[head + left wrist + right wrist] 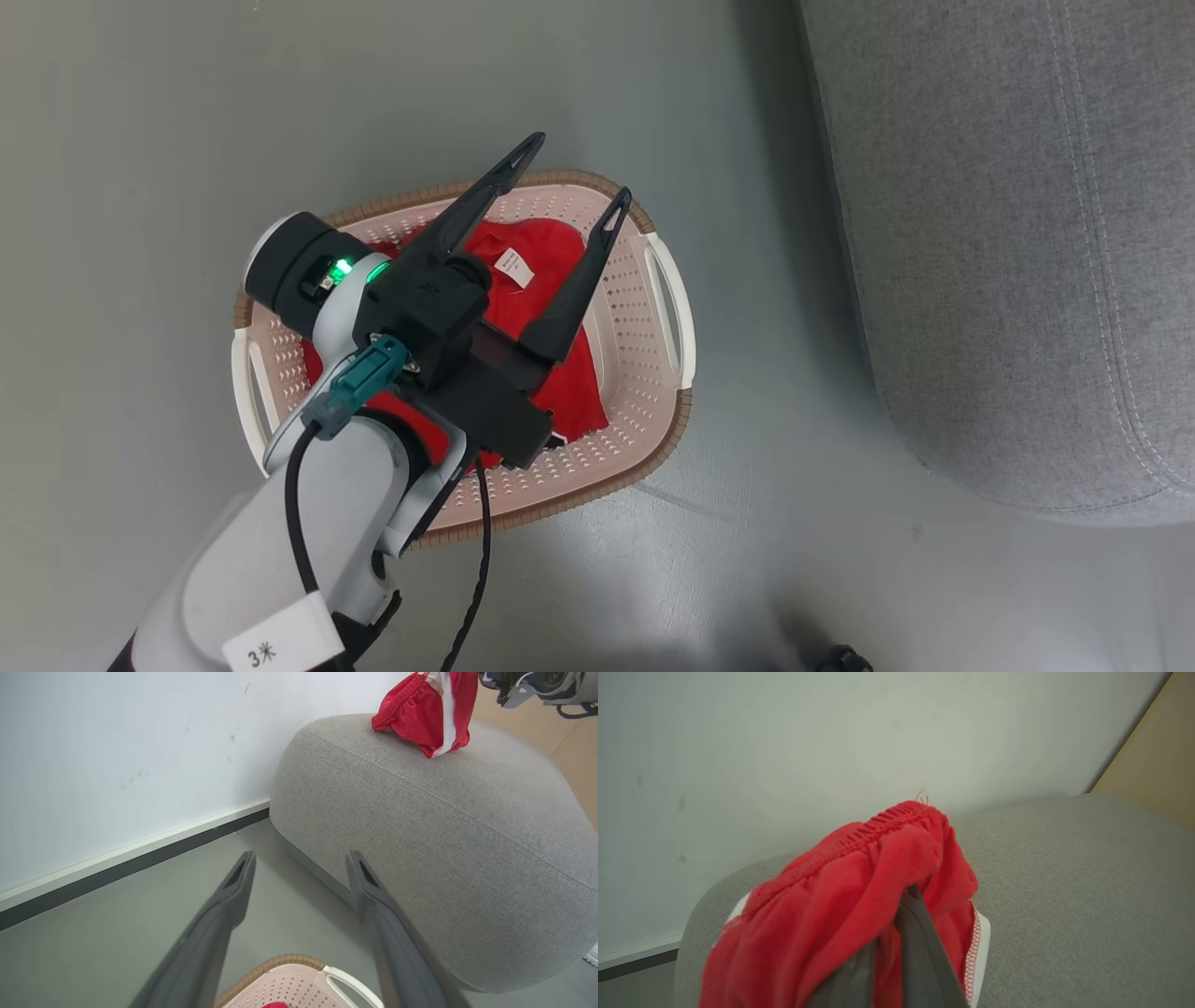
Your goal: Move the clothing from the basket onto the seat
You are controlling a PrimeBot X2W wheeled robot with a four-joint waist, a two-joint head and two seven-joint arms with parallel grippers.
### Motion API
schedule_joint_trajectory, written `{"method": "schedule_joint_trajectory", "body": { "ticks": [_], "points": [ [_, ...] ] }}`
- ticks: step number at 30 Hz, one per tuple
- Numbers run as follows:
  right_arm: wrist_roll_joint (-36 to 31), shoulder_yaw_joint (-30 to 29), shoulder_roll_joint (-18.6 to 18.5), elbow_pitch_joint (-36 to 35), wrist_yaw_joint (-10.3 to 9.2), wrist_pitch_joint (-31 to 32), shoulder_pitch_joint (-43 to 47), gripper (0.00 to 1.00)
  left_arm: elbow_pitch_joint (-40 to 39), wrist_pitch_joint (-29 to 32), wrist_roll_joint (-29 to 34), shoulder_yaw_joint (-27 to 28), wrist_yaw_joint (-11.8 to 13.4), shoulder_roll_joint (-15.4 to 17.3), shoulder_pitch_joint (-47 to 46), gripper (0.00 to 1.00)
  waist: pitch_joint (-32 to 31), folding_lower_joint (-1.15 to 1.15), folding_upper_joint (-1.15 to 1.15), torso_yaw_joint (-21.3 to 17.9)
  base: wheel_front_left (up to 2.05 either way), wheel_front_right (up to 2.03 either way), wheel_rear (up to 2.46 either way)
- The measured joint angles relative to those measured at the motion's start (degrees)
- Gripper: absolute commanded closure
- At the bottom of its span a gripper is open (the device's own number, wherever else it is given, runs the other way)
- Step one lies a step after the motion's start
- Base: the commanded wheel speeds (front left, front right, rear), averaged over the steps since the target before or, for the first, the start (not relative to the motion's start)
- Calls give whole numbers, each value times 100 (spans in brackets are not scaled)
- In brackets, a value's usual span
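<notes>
The left gripper (579, 168) hangs open, with the shirt (546, 271) in the basket (639, 322) below it. The right gripper (906, 905) pinches a striped garment (840, 891), with the seat (1064, 882) beneath it.

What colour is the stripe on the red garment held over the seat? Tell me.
White, running down the red garment; it shows best in the left wrist view.

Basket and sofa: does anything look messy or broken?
Nothing stands out. The basket stands upright with a red shirt crumpled inside, and the right end effector holds bunched red shorts over the seat.
</notes>
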Motion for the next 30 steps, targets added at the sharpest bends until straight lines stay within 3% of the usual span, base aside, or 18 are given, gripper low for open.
{"method": "schedule_joint_trajectory", "body": {
  "ticks": [9, 10, 12, 13, 30],
  "points": [
    [-89, 215, 200, 353, 68, -3, 93, 99, 15, -1, 22, 37, 31, 58, 0, 0, 1, -1, 0, -69, 0, 0, 0],
    [-149, 280, 213, 381, 111, -3, 94, 86, 26, -1, 22, 35, 31, 58, 1, 0, -7, -1, 0, -84, 0, 0, 0],
    [-245, 347, 229, 421, 153, -5, 96, 49, 49, -2, 22, 30, 27, 57, 1, 0, -27, -1, 0, -115, 0, 0, 0],
    [-256, 361, 233, 444, 166, -27, 96, 0, 73, -3, 22, 25, 26, 56, 1, 0, -38, -1, -1, -131, 0, 0, 0],
    [-434, 732, 697, 775, 438, -296, 546, 0, 672, -260, -83, 9, -29, 20, 136, 0, -564, -1, -1, -570, 0, 0, 0]
  ]
}}
